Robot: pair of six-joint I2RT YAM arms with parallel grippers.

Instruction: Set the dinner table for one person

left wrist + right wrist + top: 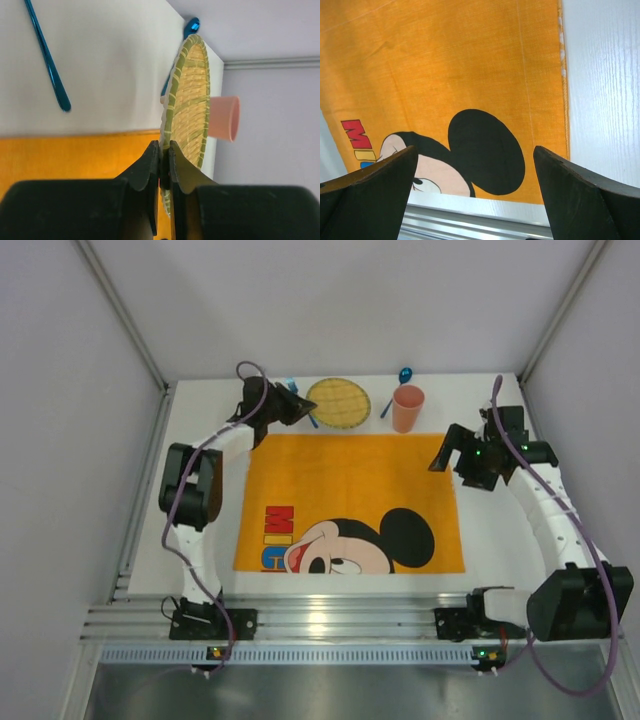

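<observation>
A round woven yellow-green plate (338, 402) is held in the air over the back of the white dinner table (495, 530), just beyond the orange Mickey Mouse placemat (350, 490). My left gripper (300, 405) is shut on the plate's left rim. In the left wrist view the rim of the plate (192, 105) runs between the pinched jaws of the left gripper (164, 150). My right gripper (460, 455) hangs open over the placemat's right edge. In the right wrist view nothing is between the right gripper's (475, 165) fingers, and the placemat (470, 65) lies below.
A pink cup (407, 408) stands right of the plate, with a blue spoon (403, 377) behind it. Another blue utensil (50, 65) lies on the table left of the plate. Grey walls close in three sides. An aluminium rail (330, 620) runs along the near edge.
</observation>
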